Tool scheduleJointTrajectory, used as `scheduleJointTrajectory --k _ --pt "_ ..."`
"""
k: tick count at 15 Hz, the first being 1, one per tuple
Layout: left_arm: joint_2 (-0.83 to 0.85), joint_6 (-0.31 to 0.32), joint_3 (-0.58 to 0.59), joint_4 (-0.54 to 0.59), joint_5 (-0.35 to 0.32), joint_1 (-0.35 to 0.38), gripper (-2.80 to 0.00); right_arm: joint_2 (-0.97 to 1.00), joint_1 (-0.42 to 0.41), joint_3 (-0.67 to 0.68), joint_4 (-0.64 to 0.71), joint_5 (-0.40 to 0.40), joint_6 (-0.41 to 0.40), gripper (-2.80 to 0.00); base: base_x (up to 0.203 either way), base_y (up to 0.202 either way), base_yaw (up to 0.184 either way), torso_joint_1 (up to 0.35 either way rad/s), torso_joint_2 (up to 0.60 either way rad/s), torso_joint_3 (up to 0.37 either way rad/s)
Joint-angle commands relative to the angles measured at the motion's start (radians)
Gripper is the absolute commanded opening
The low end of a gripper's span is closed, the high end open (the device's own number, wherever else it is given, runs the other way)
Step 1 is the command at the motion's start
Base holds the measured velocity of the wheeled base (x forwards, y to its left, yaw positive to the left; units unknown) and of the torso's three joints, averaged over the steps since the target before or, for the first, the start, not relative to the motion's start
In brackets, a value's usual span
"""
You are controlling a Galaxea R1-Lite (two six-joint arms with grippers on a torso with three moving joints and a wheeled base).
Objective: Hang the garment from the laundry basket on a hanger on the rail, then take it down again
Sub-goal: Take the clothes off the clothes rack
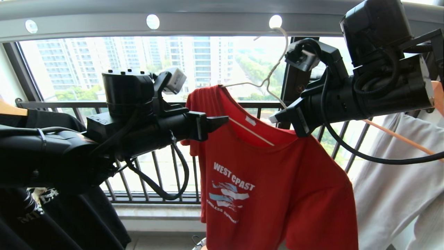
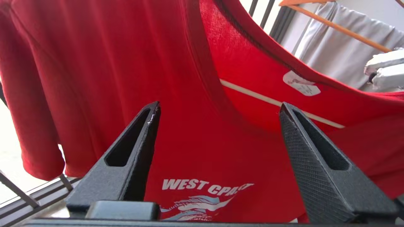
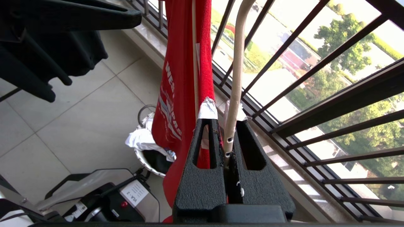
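Note:
The red T-shirt garment (image 1: 277,187) hangs on the thin off-white hanger (image 1: 267,81). The hanger's hook reaches up to the grey rail (image 1: 208,21), beside one of its round holes. My right gripper (image 1: 275,118) is at the garment's right shoulder and is shut on the hanger (image 3: 235,78) wire, with the garment (image 3: 180,94) hanging just beside it. My left gripper (image 2: 220,107) is open in front of the garment (image 2: 189,142), below its collar, with nothing between the jaws. In the head view this left gripper (image 1: 223,121) sits at the left shoulder. The laundry basket (image 3: 140,157) stands on the floor below.
Black T-shirts (image 1: 69,215) hang at the left on a wooden hanger. A white garment (image 1: 399,180) on an orange wooden hanger hangs at the right. The black barred window railing (image 1: 156,166) runs close behind. White cloth lies in the basket.

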Motion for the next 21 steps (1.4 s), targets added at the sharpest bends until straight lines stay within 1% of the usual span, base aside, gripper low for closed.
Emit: scheduleJointTrajectory --k 1,2,3,5,7,8,10,13,18,20,21 --pt "-0.066 -0.003 0.063 -0.001 0.0 -0.02 0.0 0.004 0.001 0.0 0.003 0.001 0.0 -2.8 0.0 0.0 0.0 0.0 0.0 0.0" --pt "-0.095 -0.003 0.093 -0.001 0.001 -0.021 -1.68 0.006 0.0 0.0 0.003 0.001 0.0 -2.8 0.0 0.0 0.0 0.0 0.0 0.0" --pt "-0.125 -0.004 0.122 0.0 0.001 -0.022 -2.8 0.007 0.0 0.0 0.003 0.001 0.0 -2.8 0.0 0.0 0.0 0.0 0.0 0.0" --pt "-0.22 -0.004 0.205 0.001 0.0 -0.022 -2.8 0.003 0.0 0.002 0.003 0.001 0.003 -2.8 0.0 0.0 0.0 0.0 0.0 0.0" --pt "-0.338 -0.004 0.315 0.002 -0.001 -0.023 -2.8 -0.007 -0.001 0.009 0.003 -0.003 0.001 -2.8 0.0 0.0 0.0 0.0 0.0 0.0" --pt "-0.4 -0.004 0.365 0.003 -0.001 -0.023 -2.8 -0.014 -0.001 0.012 0.002 -0.005 0.001 0.0 0.0 0.0 0.0 0.0 0.0 0.0" --pt "-0.504 -0.004 0.441 0.02 0.002 -0.022 -2.8 -0.038 0.0 0.023 0.005 -0.01 0.004 0.0 0.0 0.0 0.0 0.0 0.0 0.0" --pt "-0.594 -0.01 0.468 0.154 0.0 -0.022 -2.8 -0.128 -0.001 0.079 0.006 -0.012 0.006 0.0 0.0 0.0 0.0 0.0 0.0 0.0" --pt "-0.619 -0.012 0.574 0.159 0.007 -0.022 -2.8 -0.38 -0.001 0.19 0.007 -0.012 0.009 0.0 0.0 0.0 0.0 0.0 0.0 0.0" --pt "-0.646 -0.011 0.61 0.159 0.01 -0.022 -2.8 -0.49 -0.004 0.236 0.008 -0.012 0.022 0.0 0.0 0.0 0.0 0.0 0.0 0.0" --pt "-0.67 -0.011 0.624 0.159 0.011 -0.021 -2.8 -0.547 -0.009 0.26 0.007 -0.012 0.036 -2.8 0.0 0.0 0.0 0.0 0.0 0.0"
